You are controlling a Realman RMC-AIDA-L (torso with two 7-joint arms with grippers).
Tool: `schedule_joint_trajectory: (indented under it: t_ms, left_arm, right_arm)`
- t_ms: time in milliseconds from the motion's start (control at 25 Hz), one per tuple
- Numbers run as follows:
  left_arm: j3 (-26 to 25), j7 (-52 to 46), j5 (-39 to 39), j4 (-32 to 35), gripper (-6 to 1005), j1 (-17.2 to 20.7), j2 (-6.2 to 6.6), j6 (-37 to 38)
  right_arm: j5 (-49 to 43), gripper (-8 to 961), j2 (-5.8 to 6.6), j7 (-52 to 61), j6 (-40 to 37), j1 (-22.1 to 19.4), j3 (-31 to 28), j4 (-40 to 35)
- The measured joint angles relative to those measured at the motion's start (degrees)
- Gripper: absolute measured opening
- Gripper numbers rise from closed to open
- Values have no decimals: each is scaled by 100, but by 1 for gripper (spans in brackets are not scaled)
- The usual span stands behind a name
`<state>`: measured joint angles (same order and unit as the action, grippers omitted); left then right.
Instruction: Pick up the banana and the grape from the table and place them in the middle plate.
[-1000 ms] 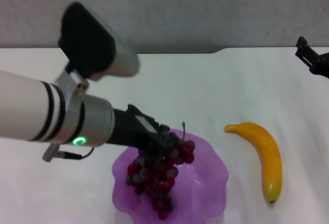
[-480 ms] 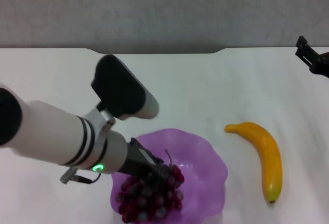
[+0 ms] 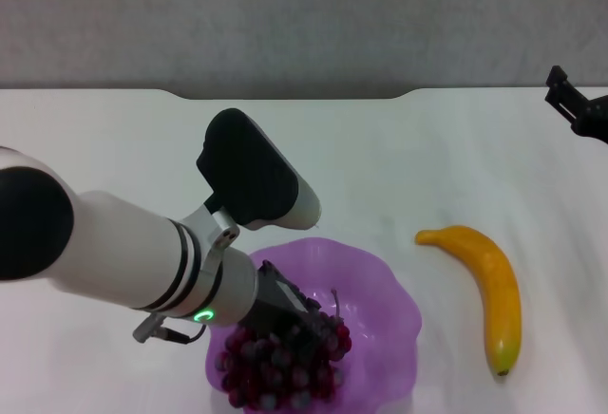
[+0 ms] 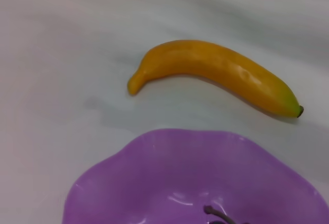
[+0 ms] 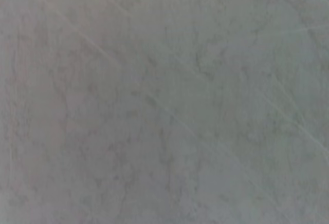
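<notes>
The bunch of dark red-purple grapes [image 3: 285, 368] lies inside the purple scalloped middle plate [image 3: 391, 311], at the front of the table [image 3: 399, 162]. My left gripper [image 3: 283, 308] reaches down into the plate and its dark fingers sit closed on top of the bunch. In the left wrist view only the grape stem [image 4: 218, 215] shows over the plate [image 4: 169, 167]. The yellow-orange banana [image 3: 492, 291] lies on the table to the right of the plate, apart from it, also seen as banana [image 4: 216, 75]. My right gripper [image 3: 573, 110] is parked at the far right edge.
The table's far edge has a notch, with a grey wall behind it. The right wrist view shows only a plain grey surface.
My left arm has come down, lowering the grapes from hanging above the plate to resting inside it. The banana and the right arm have not moved.
</notes>
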<state>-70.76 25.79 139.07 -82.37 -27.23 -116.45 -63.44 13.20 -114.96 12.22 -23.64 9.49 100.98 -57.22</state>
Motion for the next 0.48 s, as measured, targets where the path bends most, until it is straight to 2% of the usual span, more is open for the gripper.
schedule_joint_trajectory:
  t_ms: [280, 480]
  left_arm:
    - [9, -47, 21, -39, 204, 34, 0, 160]
    - [-16, -14, 24, -232, 346, 106, 11, 227]
  right_arm:
    - [0, 870, 0, 1, 0, 0, 0, 0]
    - [-2, 870, 0, 0, 0, 0, 0, 4]
